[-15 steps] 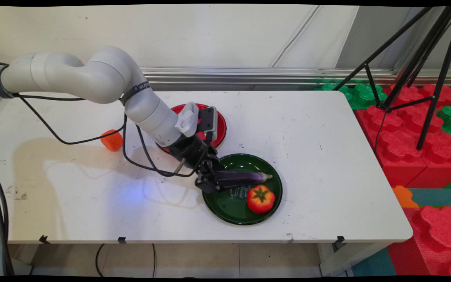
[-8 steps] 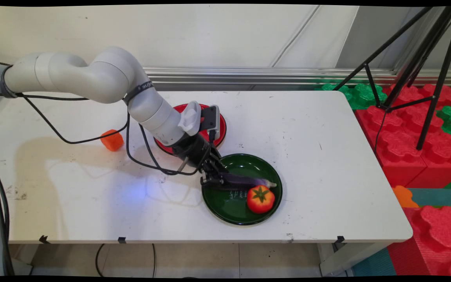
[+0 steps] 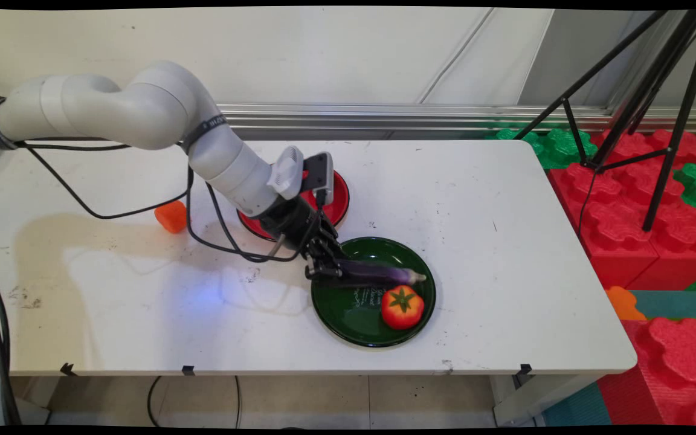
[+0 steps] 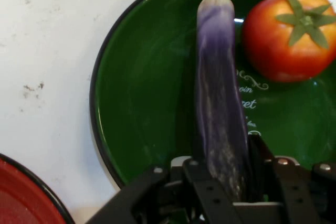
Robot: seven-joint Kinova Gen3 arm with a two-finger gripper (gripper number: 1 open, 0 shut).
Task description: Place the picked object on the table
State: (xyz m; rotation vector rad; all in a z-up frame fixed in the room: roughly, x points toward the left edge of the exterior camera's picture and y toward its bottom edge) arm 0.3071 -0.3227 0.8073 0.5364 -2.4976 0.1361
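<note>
- main view: fixed above the table's point(image 3: 475, 199) near side, looking down across toward the wall.
- hand view: close along the gripper point(image 4: 226, 182); both share the green plate point(image 3: 327, 305) point(image 4: 142, 98).

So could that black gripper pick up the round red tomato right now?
Probably not as things stand: the black two-finger gripper is shut on the long purple eggplant, so its fingers are occupied. The round red tomato sits close by, uncovered, in the same dark green plate.

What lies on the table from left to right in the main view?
Orange block → red plate → pincer shut on the purple eggplant → tomato.
</note>
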